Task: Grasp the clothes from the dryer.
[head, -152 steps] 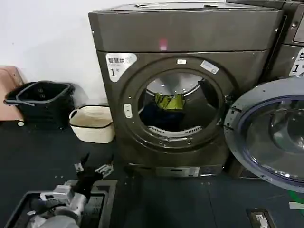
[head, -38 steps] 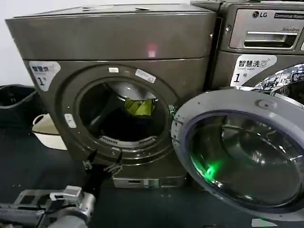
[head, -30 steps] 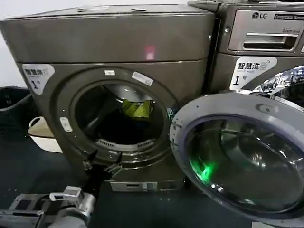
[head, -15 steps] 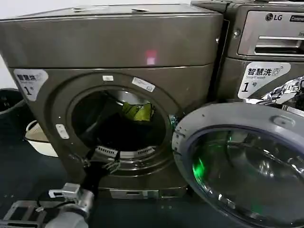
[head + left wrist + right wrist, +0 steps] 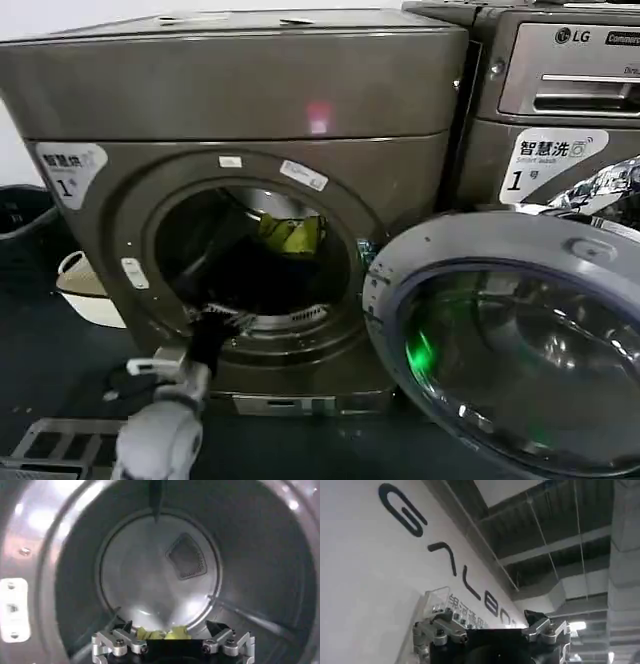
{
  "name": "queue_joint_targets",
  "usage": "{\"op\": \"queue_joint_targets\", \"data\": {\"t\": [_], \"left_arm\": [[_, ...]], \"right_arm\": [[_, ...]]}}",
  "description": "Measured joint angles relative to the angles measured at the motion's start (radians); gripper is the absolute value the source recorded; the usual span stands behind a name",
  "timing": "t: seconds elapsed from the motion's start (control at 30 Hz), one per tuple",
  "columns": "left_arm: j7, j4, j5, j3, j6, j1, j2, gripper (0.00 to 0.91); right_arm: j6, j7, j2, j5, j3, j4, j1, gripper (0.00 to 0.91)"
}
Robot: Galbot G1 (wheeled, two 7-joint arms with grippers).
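L hand (image 5: 212, 322) at dryer (image 5: 240, 110) porthole rim, probably open.

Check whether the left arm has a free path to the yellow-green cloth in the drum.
Probably yes. The door is swung aside, the left gripper sits open at the porthole's lower lip, and the yellow-green cloth lies deeper in the dryer with nothing between them.

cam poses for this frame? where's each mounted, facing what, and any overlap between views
Head view: on the robot's head, facing forward and down at the dryer with its door swung open; the left tool reaches the porthole rim.
Left wrist view: on the left arm, looking into the drum; the left tool is open.
Right wrist view: angled up at a wall and ceiling; the right tool is open.
Shared: head and left wrist both see the yellow-green cloth.
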Motion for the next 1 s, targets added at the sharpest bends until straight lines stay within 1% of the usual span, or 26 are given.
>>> {"op": "queue_joint_targets", "data": {"t": [0.23,0.43,0.53,0.67,0.83,1.0], "left_arm": [[0.053,0.258,0.041,0.044,-0.020,-0.186,-0.003,0.907],[0.180,0.478,0.107,0.128,-0.029,-0.329,0.016,0.907],[0.256,0.581,0.145,0.189,-0.045,-0.397,0.013,0.907],[0.374,0.722,0.201,0.277,-0.092,-0.490,0.011,0.907],[0.555,0.884,0.262,0.382,-0.194,-0.594,0.013,0.907],[0.713,1.027,0.365,0.481,-0.283,-0.681,0.008,0.907]], "right_arm": [[0.003,-0.003,-0.010,0.005,0.002,-0.014,0.005,0.907],[0.004,-0.005,-0.006,0.006,-0.010,-0.010,0.019,0.907],[0.004,-0.006,-0.006,0.007,-0.014,-0.006,0.022,0.907],[0.005,-0.008,-0.006,0.007,-0.013,-0.010,0.022,0.907],[0.007,-0.009,0.001,0.007,-0.013,-0.008,0.023,0.907],[0.009,-0.009,0.004,0.007,-0.017,-0.003,0.028,0.907]]}}
